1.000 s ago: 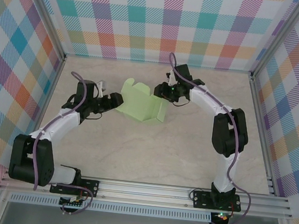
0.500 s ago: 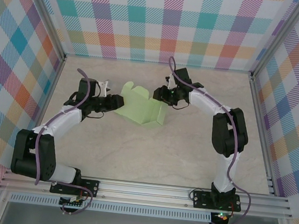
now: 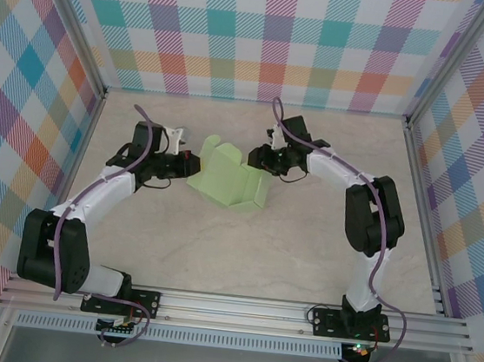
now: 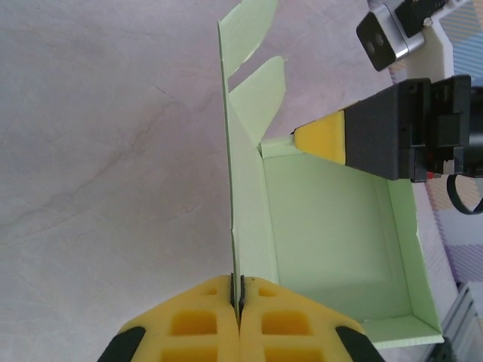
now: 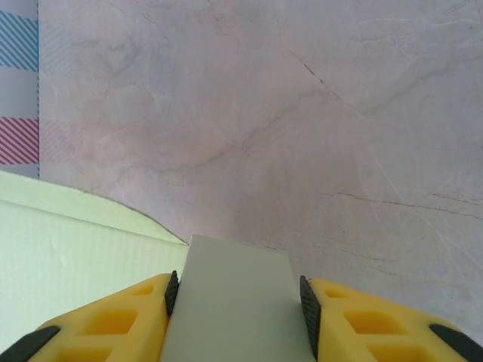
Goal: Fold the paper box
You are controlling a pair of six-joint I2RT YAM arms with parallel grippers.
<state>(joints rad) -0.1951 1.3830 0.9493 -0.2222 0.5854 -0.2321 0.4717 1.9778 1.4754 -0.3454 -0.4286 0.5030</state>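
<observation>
While the left gripper [image 3: 190, 165] is reaching in from the left side of the marble-look table [image 3: 216, 257], it's pinching the open lid of the paper box [image 3: 229, 181] and holding it up on edge. In the left wrist view its yellow fingers [image 4: 198, 326] are pressing tight together with just the thin green card between them. The paper box [image 4: 324, 226] is sitting roughly mid-table toward the back, half folded: base lying flat, side walls standing up, and a couple of loose flaps sticking out at the far end. Over on the right, the right gripper [image 3: 258, 158] is touching the box's far right corner. Its fingers [image 5: 113, 320] are sitting apart with a flap filling the gap between them, and I honestly can't tell if it's squeezing that flap or just straddling it
</observation>
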